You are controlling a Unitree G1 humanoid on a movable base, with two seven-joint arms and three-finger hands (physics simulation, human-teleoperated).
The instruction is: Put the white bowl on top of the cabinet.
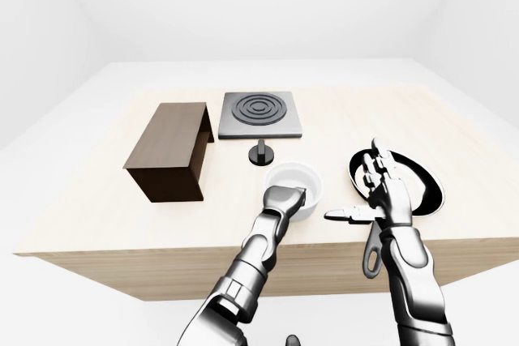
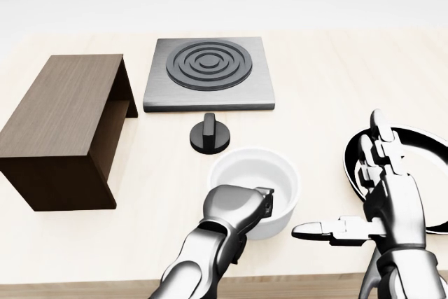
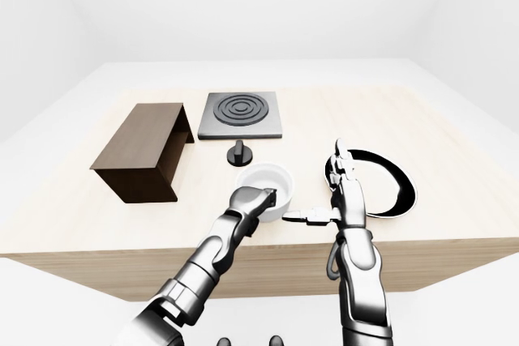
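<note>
Gripping the near rim of the white bowl (image 2: 255, 187), the left hand (image 2: 234, 206) curls its fingers over the edge for lifting. Bowl sits right of the cabinet (image 2: 66, 127). Right hand (image 2: 381, 201) hovers beside it, fingers spread wide.

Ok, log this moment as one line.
left hand: fingers curled over bowl near rim | right hand: open, beside pan | bowl: on table | cabinet: top bare

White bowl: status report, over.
Left hand curled over the white bowl near rim, grip unconfirmed. Right hand open beside it. Bowl on table, not yet lifted. Cabinet top bare; knob stands nearby.
</note>
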